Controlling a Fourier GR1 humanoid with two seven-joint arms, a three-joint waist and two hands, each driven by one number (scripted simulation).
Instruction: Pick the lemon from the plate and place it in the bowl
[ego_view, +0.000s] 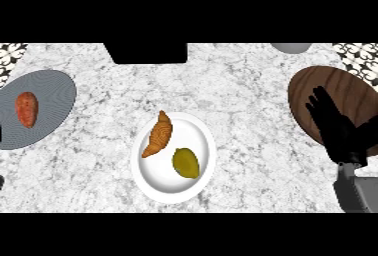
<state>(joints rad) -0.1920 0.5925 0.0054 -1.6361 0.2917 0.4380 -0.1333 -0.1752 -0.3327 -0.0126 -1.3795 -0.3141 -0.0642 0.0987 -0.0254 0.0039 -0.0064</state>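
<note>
Right robot hand (338, 127) is hanging with its fingers spread wide and holding nothing, over the near part of the brown wooden bowl (325, 85) at the counter's (244, 80) right side. To its left, well apart, the lemon (186, 162) is lying on the white plate (159, 187), just beside the lower end of a croissant (158, 134). For a good pick, this robot hand is probably needing to travel left and come down on the lemon from its croissant-free side, so the fingers are closing on the fruit alone. Farther left, a grey plate (52, 95) is carrying a sweet potato (26, 109), out of the route. Only a dark sliver is showing at the left edge, so the left robot hand's state cannot be told.
</note>
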